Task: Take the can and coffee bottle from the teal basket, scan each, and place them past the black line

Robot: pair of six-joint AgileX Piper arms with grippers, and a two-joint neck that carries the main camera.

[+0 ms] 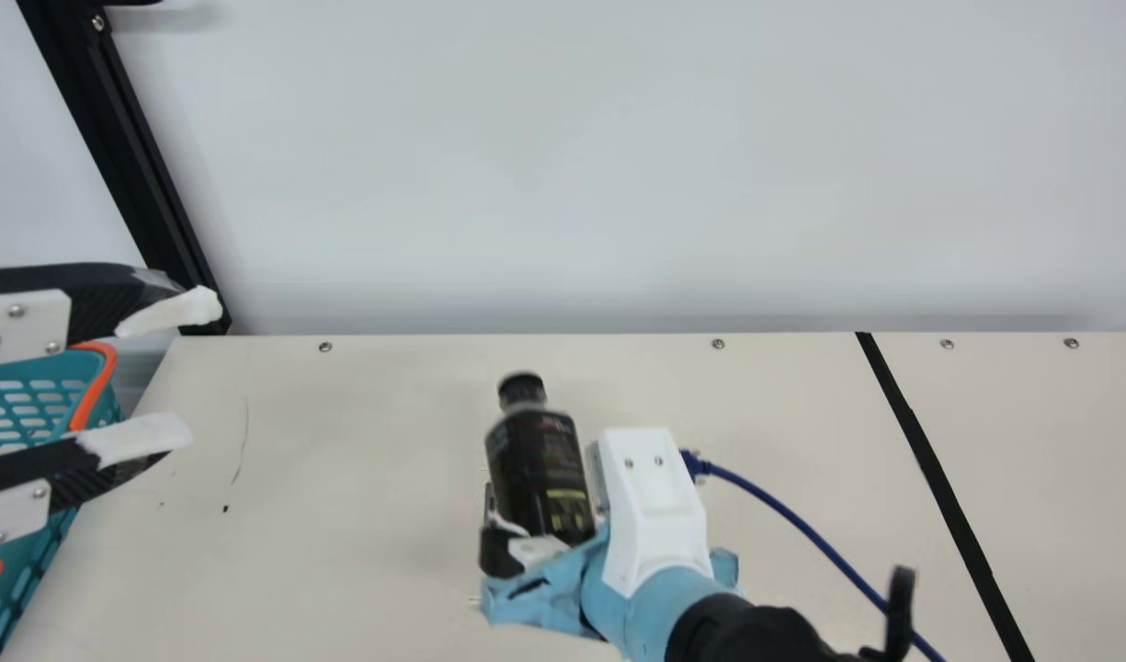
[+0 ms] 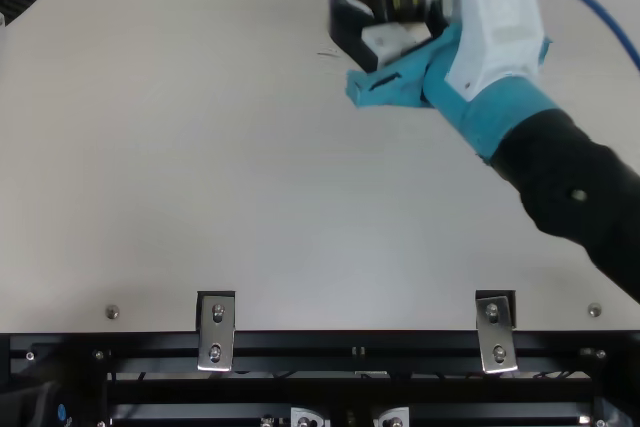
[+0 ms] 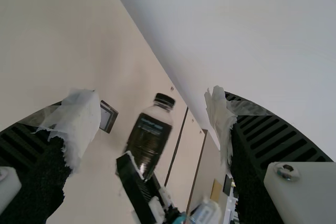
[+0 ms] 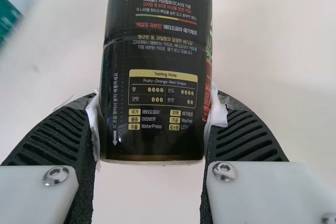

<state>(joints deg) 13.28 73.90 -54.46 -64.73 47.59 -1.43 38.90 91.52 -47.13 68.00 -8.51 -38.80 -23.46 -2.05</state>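
Stretching across the main view, the cream table (image 1: 342, 570) carries the action, and your right arm (image 1: 650, 588), wrapped in light blue near its wrist, reaches over it. At your left, the teal basket (image 1: 94, 386) with its orange-trimmed rim shows at the view's edge. Running along the table on your right is the black line (image 1: 939, 478); between your right wrist and that line curves a blue cable (image 1: 801, 529). Your left gripper (image 1: 204, 368) appears in front of the basket in the main view, its white-tipped fingers spread wide with nothing between them. Your right gripper (image 1: 549, 533) has its two fingers closed in on opposite sides of the coffee bottle (image 1: 537, 469), gripping it low on its dark label. You have that bottle cap-up and tilted, on the basket's side of the line. Near it on the table lies a small dark-framed rectangular device (image 3: 108, 116). Topping the bottle is its black cap (image 1: 522, 388).
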